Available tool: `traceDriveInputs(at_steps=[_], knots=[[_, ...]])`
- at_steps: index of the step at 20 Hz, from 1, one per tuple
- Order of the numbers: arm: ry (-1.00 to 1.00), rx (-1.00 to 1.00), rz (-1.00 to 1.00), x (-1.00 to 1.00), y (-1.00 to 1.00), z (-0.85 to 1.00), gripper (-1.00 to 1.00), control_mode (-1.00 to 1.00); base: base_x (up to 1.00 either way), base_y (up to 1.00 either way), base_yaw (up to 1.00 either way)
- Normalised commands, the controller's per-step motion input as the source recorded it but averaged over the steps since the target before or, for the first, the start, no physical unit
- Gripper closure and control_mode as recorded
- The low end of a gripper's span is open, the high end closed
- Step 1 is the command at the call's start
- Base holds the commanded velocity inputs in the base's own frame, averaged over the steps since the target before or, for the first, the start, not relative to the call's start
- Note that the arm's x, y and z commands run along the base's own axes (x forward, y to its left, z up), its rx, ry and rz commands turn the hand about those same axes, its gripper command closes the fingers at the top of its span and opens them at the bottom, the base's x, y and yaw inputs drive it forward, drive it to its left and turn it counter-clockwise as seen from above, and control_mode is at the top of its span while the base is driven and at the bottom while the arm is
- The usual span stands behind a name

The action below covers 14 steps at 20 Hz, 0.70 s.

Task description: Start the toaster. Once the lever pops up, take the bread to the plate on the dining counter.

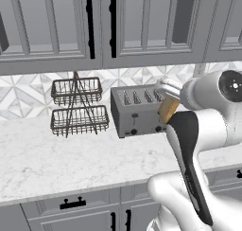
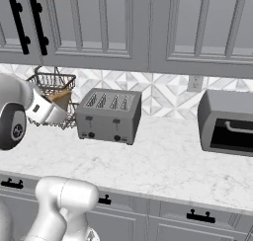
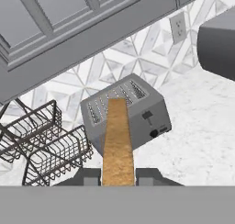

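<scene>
beside toaster (image 1: 137, 112), wire basket rack (image 1: 78, 107)

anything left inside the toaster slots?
The toaster shows four slots with dark openings and nothing poking out; their depths are hidden. The bread is out, shut in the pincer and lifted clear.

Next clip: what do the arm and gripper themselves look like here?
The arm has glossy white rounded shells, a long black inlay along one link and a dark round joint cap. No cables show, but the cap has white markings. The gripper has two small dark grey blocky finger tips.
</scene>
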Motion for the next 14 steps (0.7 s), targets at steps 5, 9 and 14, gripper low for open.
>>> traceDriveInputs(at_steps=[5, 9, 14], knots=[[0.17, -0.08, 0.00, -0.41, -0.12, -0.03, 1.00, -1.00, 0.00, 0.00, 0.00], [0.12, -0.10, 0.00, -0.01, 0.00, -0.16, 1.00, -1.00, 0.00, 0.00, 0.00], [0.03, -0.08, 0.00, -0.06, 0.00, -0.02, 1.00, -1.00, 0.00, 0.00, 0.00]])
